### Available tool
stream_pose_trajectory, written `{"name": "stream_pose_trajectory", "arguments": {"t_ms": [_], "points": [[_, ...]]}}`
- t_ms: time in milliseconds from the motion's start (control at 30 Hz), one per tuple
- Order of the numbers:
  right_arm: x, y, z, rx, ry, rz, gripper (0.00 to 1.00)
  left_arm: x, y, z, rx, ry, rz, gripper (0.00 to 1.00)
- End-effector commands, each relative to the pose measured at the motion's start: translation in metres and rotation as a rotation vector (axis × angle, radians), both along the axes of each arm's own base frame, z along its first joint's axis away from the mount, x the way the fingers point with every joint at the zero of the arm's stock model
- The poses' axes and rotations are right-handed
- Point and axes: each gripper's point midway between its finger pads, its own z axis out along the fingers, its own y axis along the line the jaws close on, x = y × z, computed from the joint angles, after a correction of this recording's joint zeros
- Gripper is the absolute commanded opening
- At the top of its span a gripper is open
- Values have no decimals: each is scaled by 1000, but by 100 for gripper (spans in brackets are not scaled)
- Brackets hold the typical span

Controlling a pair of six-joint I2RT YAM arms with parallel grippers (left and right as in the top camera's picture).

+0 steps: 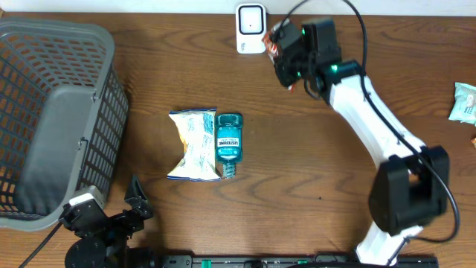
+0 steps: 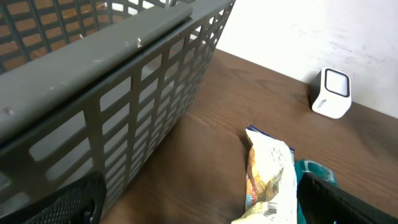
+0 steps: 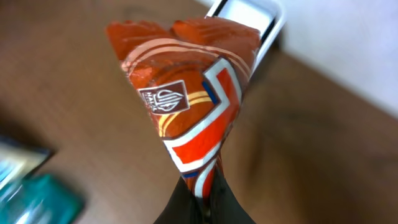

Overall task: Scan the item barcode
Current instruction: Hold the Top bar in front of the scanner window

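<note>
My right gripper (image 3: 205, 198) is shut on the bottom edge of a red-orange snack packet (image 3: 186, 106) and holds it up just in front of the white barcode scanner (image 3: 249, 18). From overhead the packet (image 1: 277, 41) hangs beside the scanner (image 1: 251, 28) at the table's far edge, with the right gripper (image 1: 286, 63) right next to it. My left gripper (image 2: 199, 202) is open near the front left of the table, its fingers (image 2: 68, 202) wide apart and nothing between them; overhead it shows beside the basket (image 1: 111, 216).
A grey mesh basket (image 1: 52, 112) fills the left side. A yellow-white chip bag (image 1: 195, 145) and a teal mouthwash bottle (image 1: 228, 141) lie together mid-table. A pale green packet (image 1: 465, 103) sits at the right edge.
</note>
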Motion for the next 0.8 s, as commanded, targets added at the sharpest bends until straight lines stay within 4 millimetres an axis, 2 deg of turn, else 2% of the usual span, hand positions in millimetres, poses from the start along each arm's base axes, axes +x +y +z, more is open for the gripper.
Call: {"name": "stream_pose_trajectory", "arguments": {"t_ms": [0,67,100,167,200,333,467,567,667,767], "points": [[40,-5,-12,-136,-24,-31,1,-1,3,1,6,-7,16,98],[54,-3,-15,-160,-19,-31,1,-1,3,1,6,-7,17,98],[72,2,-21,-182,-14,-31,1,-1,3,1,6,-7,17,98],[87,5,-24,-194,-16,-34,1,-1,3,1,6,-7,17,98],[102,9,-27,-204,-29,-36,1,-1,3,1,6,-7,17,98],[125,19,-33,-242,-85,-64,1,-1,3,1,6,-7,16,98],[126,42,-48,-265,-102,-18,1,-1,3,1,6,-7,17,98],[128,49,-52,-286,-124,-28,1,-1,3,1,6,-7,17,98],[130,44,-54,-322,-131,-64,1,-1,3,1,6,-7,16,98],[130,30,-51,-361,-123,-132,1,-1,3,1,6,-7,17,98]]}}
